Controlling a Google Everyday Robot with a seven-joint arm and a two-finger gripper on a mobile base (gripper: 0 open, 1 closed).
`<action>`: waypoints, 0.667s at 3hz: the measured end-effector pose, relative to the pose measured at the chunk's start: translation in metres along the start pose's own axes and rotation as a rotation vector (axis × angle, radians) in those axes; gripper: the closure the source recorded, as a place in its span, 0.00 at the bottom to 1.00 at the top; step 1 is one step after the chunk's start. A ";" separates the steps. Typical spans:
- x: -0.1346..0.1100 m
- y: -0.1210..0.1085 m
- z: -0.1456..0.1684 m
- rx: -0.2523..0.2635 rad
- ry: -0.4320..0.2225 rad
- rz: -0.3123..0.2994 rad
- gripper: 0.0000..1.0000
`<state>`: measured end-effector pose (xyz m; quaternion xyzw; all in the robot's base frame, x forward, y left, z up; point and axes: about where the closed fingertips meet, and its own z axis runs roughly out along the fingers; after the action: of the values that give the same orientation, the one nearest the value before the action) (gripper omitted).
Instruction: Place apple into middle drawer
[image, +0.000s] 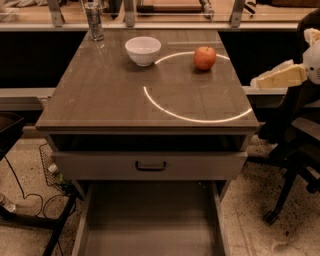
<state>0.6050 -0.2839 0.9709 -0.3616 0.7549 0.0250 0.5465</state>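
The red-orange apple (205, 58) sits on the tabletop at the back right, to the right of the white bowl (143, 50). The middle drawer (150, 225) is pulled far out at the bottom of the view, and its flat grey-brown floor is bare. My gripper (272, 79), cream-coloured, reaches in from the right edge. It is beside the table's right side, well apart from the apple and lower than it in the picture. It holds nothing that I can see.
A drawer with a dark curved handle (151, 165) stands slightly open above the middle drawer. A glass shaker (94, 20) stands at the table's back left. An office chair (295, 145) is on the right, and cables (30, 200) lie on the floor at the left.
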 end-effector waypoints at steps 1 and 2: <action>-0.009 -0.011 0.048 -0.101 -0.105 0.017 0.00; -0.010 -0.025 0.096 -0.188 -0.163 0.055 0.00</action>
<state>0.6983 -0.2559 0.9499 -0.3871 0.7119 0.1403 0.5689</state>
